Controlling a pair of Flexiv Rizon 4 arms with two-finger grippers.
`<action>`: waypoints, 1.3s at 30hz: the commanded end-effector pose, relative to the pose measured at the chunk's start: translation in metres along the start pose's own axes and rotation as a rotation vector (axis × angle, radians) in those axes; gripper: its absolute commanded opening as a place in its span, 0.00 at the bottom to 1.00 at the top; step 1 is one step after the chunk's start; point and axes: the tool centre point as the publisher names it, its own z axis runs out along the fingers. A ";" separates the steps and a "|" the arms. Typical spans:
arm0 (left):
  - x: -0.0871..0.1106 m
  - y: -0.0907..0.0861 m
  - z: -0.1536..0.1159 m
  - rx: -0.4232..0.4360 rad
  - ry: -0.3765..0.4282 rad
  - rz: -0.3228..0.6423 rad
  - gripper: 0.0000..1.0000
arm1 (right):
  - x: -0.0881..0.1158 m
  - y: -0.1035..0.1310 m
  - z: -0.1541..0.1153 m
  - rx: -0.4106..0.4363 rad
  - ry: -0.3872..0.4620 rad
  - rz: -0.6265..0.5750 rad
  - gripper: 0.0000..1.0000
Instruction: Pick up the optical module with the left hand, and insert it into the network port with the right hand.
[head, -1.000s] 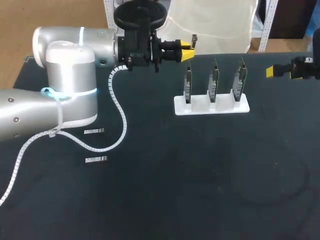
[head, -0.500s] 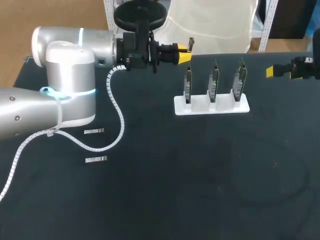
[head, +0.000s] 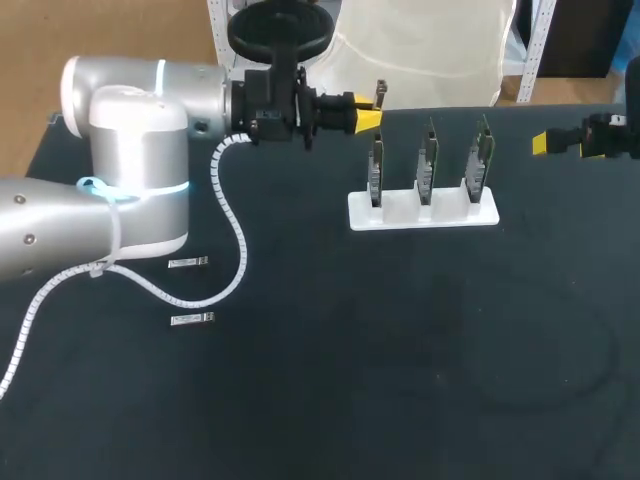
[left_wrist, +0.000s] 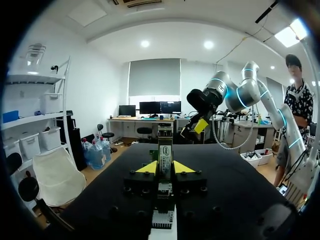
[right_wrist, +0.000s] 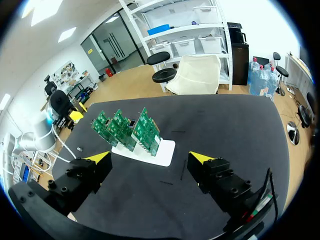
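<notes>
- A white stand was seen toward the far side of the black bench. Three green circuit boards were held upright in it, in a row, each in its own slot.
- The network port could not be made out on any board, either in the head view or in the right wrist view.
- The optical module was clamped in the left jaws, with a yellow tip pressed against each of its sides. It was carried above the bench, standing upright, crosswise to the fingers. Its lower end was held between the yellow tips.
- In the head view the left arm was seen coming in from the left. The module was held high above the leftmost board and apart from it.
- The right jaws were held wide apart, with nothing between them. In the right wrist view the stand was seen ahead of them.
- The right arm was cut off by the edge of the head view, so only a yellow tip and some black housing were shown.
- A small silver piece and a second silver piece lay flat on the bench beside the left arm, well apart from the stand. They were too small for any detail to be told.
- A white coiled cable was seen hanging from the left arm over the bench.
</notes>
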 end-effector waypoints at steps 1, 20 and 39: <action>-0.002 -0.006 0.000 0.001 -0.001 -0.010 0.00 | 0.000 0.000 0.000 0.000 0.000 0.000 1.00; -0.002 -0.009 0.001 -0.008 -0.013 -0.040 0.00 | -0.030 -0.001 -0.004 -0.125 0.003 -0.143 1.00; -0.002 -0.009 0.001 -0.008 -0.013 -0.040 0.00 | -0.102 0.077 0.021 -0.782 0.316 -0.748 1.00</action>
